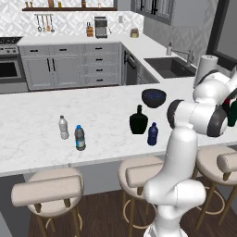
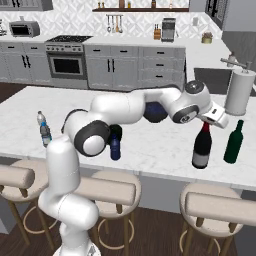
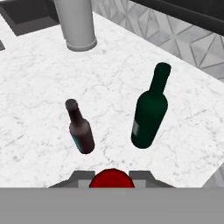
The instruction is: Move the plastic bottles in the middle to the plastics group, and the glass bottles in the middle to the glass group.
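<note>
We see the white arm stretched across the marble counter [image 2: 150, 150] in the right base view, its gripper [image 2: 209, 121] closed on the red top of the wine bottle [image 2: 202, 145], which stands upright on the counter near the front edge. The green bottle [image 2: 233, 142] stands just beside it at three o'clock, apart from it, with the paper-towel roll [image 2: 239, 92] behind at one o'clock.

From the hand view, the red top [image 3: 111, 178] sits between the fingers at six o'clock, the green bottle at one o'clock, the brown bottle [image 3: 80, 129] at eleven, and the roll at the far edge.

In the left base view, the black bottle [image 1: 138, 120] and the dark blue bottle [image 1: 152, 134] stand mid-counter, the blue one at four o'clock of the black, the bowl [image 1: 153, 97] behind them. Well apart at nine o'clock stand the white-capped bottle [image 1: 63, 127] and the blue-capped bottle [image 1: 80, 138].
</note>
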